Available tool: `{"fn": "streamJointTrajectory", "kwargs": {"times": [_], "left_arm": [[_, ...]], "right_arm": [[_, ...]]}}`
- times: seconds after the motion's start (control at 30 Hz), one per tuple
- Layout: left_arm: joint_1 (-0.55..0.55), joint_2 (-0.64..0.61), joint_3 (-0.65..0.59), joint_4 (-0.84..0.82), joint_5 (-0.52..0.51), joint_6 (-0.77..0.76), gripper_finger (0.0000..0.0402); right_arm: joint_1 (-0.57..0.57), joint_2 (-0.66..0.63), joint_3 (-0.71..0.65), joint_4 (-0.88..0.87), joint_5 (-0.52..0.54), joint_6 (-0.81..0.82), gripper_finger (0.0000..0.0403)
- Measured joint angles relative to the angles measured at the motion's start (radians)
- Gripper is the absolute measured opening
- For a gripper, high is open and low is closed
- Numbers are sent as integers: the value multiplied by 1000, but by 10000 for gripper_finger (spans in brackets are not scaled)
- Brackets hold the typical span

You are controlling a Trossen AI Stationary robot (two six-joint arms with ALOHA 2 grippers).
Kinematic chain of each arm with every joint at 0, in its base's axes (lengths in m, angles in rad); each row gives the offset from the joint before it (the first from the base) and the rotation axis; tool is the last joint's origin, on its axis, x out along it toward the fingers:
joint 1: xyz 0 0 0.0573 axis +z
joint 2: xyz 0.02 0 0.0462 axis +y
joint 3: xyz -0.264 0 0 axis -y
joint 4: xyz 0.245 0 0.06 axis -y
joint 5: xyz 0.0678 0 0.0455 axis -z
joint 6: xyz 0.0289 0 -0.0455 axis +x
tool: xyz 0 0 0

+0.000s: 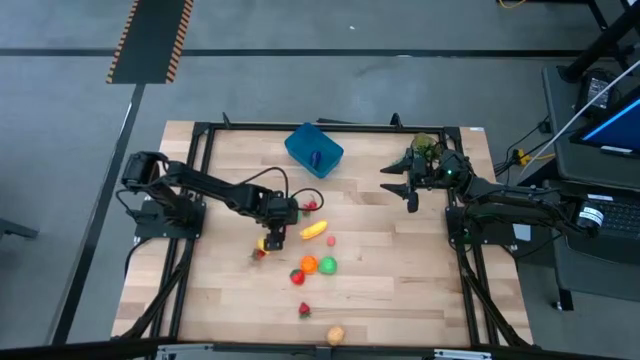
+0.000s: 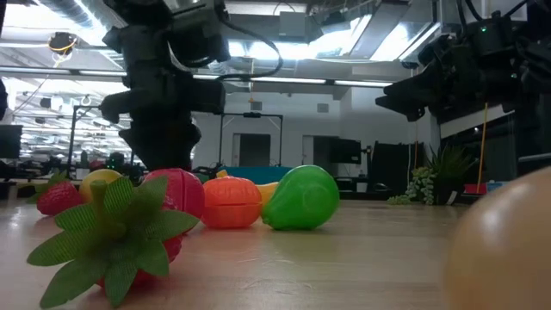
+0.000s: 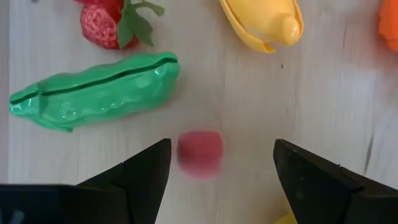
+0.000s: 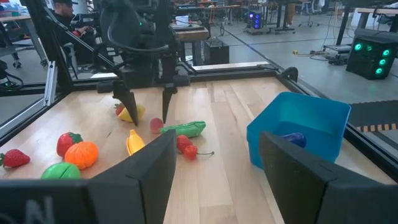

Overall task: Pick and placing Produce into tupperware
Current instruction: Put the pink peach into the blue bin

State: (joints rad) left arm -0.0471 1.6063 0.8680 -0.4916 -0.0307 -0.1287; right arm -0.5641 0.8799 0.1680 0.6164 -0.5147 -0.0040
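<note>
The left gripper (image 3: pixel 217 162) hangs spread over a small pink-red piece (image 3: pixel 199 153) on the counter (image 1: pixel 400 280), fingers either side, not touching it. The right gripper (image 4: pixel 214 165), also spread and empty, hovers at the far right. The blue tupperware (image 1: pixel 313 149) sits far centre, holding one dark blue-purple piece (image 4: pixel 293 139), clearer in the right wrist view. Only the left wrist view shows the green pea pod (image 3: pixel 96 92), strawberry (image 3: pixel 102 23) and banana (image 3: pixel 264 23) up close.
</note>
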Motion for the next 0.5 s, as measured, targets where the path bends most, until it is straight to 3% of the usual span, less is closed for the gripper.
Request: {"fn": "streamJointTrajectory", "kwargs": {"times": [0.5], "left_arm": [[1, 40, 0, 15, -1, 0, 275]], "right_arm": [[0, 0, 0, 0, 0, 0, 229]]}}
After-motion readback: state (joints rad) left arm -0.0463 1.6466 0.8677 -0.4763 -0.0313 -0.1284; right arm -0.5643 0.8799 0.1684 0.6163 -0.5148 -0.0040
